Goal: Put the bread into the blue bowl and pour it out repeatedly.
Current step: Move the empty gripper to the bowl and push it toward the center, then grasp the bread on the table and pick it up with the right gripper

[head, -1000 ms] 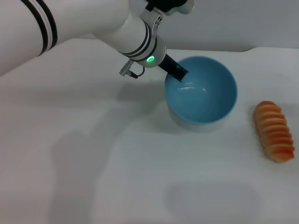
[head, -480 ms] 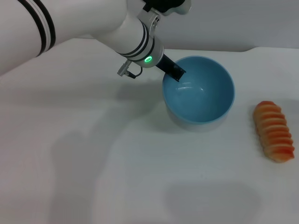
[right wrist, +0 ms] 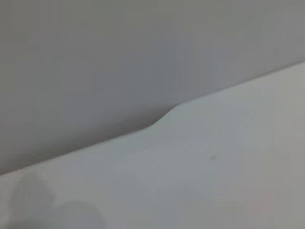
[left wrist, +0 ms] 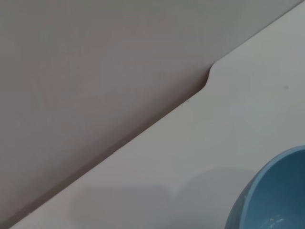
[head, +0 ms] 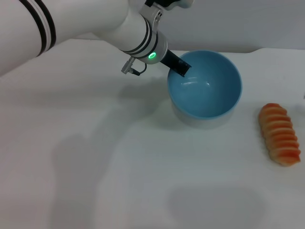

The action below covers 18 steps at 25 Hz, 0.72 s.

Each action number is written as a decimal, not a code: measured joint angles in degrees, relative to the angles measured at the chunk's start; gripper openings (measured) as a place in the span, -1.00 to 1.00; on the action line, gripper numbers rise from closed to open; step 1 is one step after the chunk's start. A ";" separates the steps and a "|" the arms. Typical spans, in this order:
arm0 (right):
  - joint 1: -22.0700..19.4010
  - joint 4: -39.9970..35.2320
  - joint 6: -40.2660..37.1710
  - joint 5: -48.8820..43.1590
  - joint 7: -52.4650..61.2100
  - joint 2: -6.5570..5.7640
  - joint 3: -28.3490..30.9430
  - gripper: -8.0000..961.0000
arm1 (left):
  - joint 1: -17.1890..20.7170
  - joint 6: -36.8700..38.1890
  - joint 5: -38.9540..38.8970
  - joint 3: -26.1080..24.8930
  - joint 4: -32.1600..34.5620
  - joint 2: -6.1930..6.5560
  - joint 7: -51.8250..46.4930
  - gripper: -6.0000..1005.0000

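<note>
The blue bowl (head: 205,88) is empty and tilted toward me, its left side lifted off the white table (head: 95,157). My left gripper (head: 180,68) is shut on the bowl's left rim, one dark finger inside the wall. The bread (head: 279,134), striped orange-red and cream, lies on the table right of the bowl, apart from it. A piece of the bowl's rim shows in the left wrist view (left wrist: 271,191). My right gripper is out of view.
A grey wall (head: 248,21) stands behind the table's back edge, which has a notch (left wrist: 208,78). The right wrist view shows only bare table (right wrist: 214,181) and wall.
My left gripper has lifted the bowl's left rim a little and moved the bowl slightly toward the back. The bread has not moved.
</note>
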 joint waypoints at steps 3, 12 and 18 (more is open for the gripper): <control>1.85 3.47 1.49 -1.75 0.56 0.01 -1.75 0.63 | 0.15 -0.32 -0.01 0.00 -0.03 -0.08 -0.05 -0.99; 3.50 7.69 2.91 -3.61 1.54 0.08 -2.29 0.63 | 0.77 -0.39 -0.01 0.00 -0.51 -0.20 -0.11 -0.99; 5.22 11.30 3.68 -3.65 1.60 0.15 -3.67 0.63 | 1.11 -0.29 -0.01 0.00 -0.61 -0.22 -0.13 -0.99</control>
